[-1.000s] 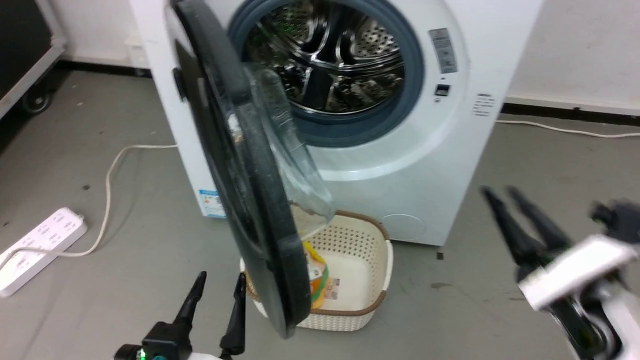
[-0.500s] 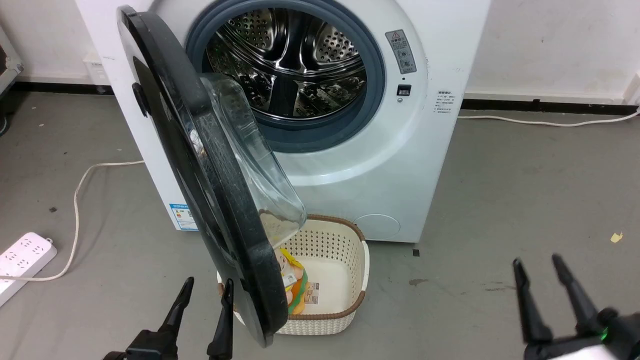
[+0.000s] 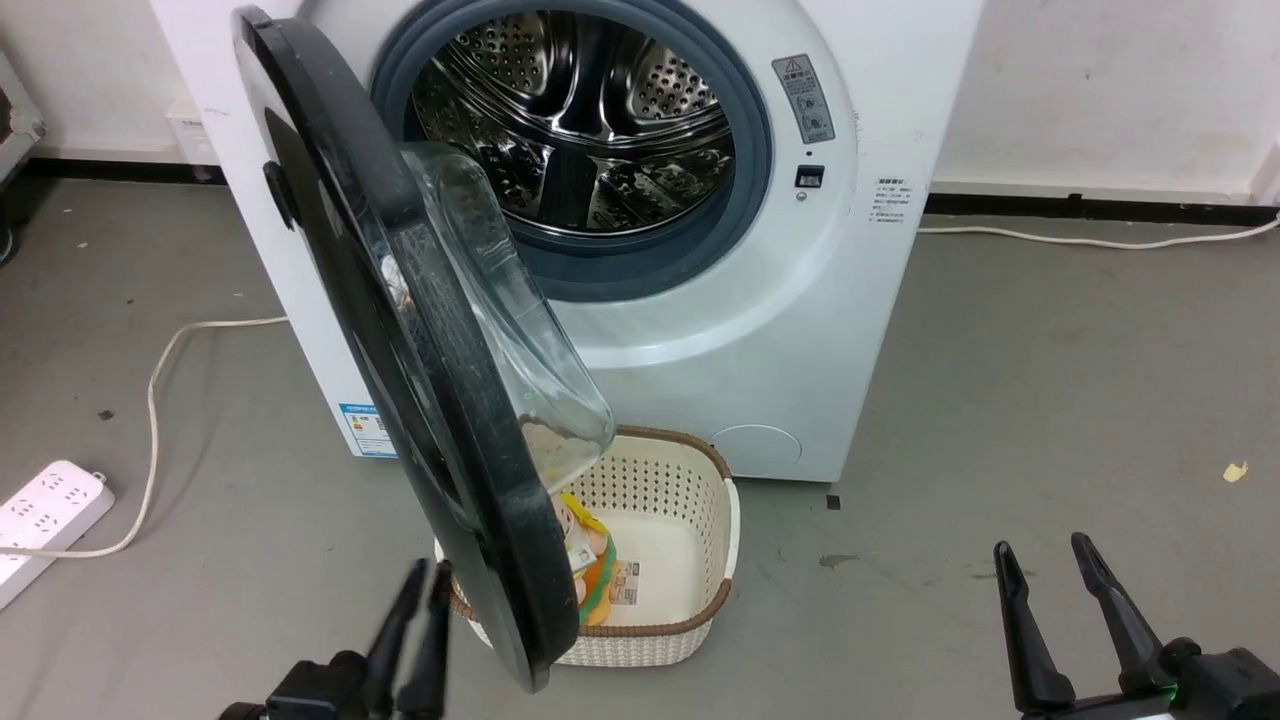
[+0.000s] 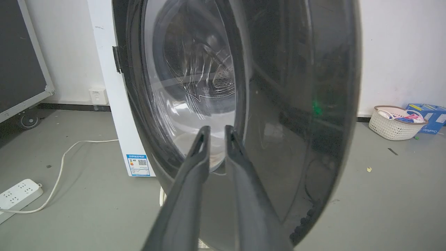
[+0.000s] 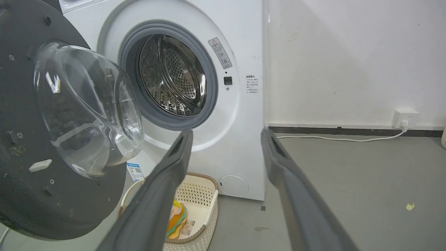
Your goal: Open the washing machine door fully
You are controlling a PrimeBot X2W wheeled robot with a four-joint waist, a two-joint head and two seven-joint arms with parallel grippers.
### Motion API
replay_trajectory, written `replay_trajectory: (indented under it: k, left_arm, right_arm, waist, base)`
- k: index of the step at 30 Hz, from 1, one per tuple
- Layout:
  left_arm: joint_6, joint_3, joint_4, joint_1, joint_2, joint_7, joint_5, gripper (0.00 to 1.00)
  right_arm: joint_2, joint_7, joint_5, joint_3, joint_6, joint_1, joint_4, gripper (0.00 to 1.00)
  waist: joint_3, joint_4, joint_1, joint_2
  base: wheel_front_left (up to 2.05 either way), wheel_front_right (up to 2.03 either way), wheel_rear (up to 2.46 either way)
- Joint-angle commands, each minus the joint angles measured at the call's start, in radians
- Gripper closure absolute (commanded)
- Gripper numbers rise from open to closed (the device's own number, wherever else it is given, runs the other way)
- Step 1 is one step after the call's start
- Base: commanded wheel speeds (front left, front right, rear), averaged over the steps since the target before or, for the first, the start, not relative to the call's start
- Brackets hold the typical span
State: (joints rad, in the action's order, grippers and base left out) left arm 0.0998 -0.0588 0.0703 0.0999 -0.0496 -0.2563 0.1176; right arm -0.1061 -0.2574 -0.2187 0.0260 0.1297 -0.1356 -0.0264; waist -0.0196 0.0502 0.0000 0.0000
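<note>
The washing machine (image 3: 800, 330) is a white front-loader with a grey rubber ring around its bare steel drum (image 3: 580, 110). The washing machine door (image 3: 400, 330), a glossy black disc with a bulging glass bowl (image 3: 520, 340), stands swung out on its left-hand hinge, roughly edge-on to me. My left gripper (image 3: 428, 572) sits low, just left of the door's lower rim, shut with only a thin slit and nothing held. In the left wrist view its fingers (image 4: 216, 129) point at the door's outer face (image 4: 285, 104). My right gripper (image 3: 1040, 555) hangs open, far to the door's right, over the floor.
A cream woven basket (image 3: 700, 620) with a colourful packet (image 3: 585, 560) sits on the floor under the door. A white power strip (image 3: 45, 510) and its cable (image 3: 170, 350) lie to the left. Another basket (image 4: 393, 125) and a blue box (image 4: 427, 116) stand by the wall.
The left gripper's fingers have drawn together near the door's lower rim. The right gripper has dropped lower and drifted back and a little right. The head camera moved early on; the door looks unmoved.
</note>
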Motion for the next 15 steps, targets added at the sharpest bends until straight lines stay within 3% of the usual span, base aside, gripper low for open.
replay_trajectory:
  k: [1,15]
  left_arm:
    - [-0.005,-0.002,-0.001,0.003,-0.001,-0.006,0.004,1.00]
    - [-0.096,0.096,-0.272,-0.130,-0.001,-0.006,0.089,1.00]
  right_arm:
    - [0.002,-0.004,-0.003,0.001,0.001,0.003,0.002,0.00]
    - [0.008,-0.004,-0.015,-0.001,0.001,0.012,0.018,0.00]
  waist:
    - [-0.001,0.001,0.0000,0.0000]
    - [-0.011,0.005,0.0000,0.0000]
  base:
    - [0.00,0.00,0.00]
    - [0.00,0.00,0.00]
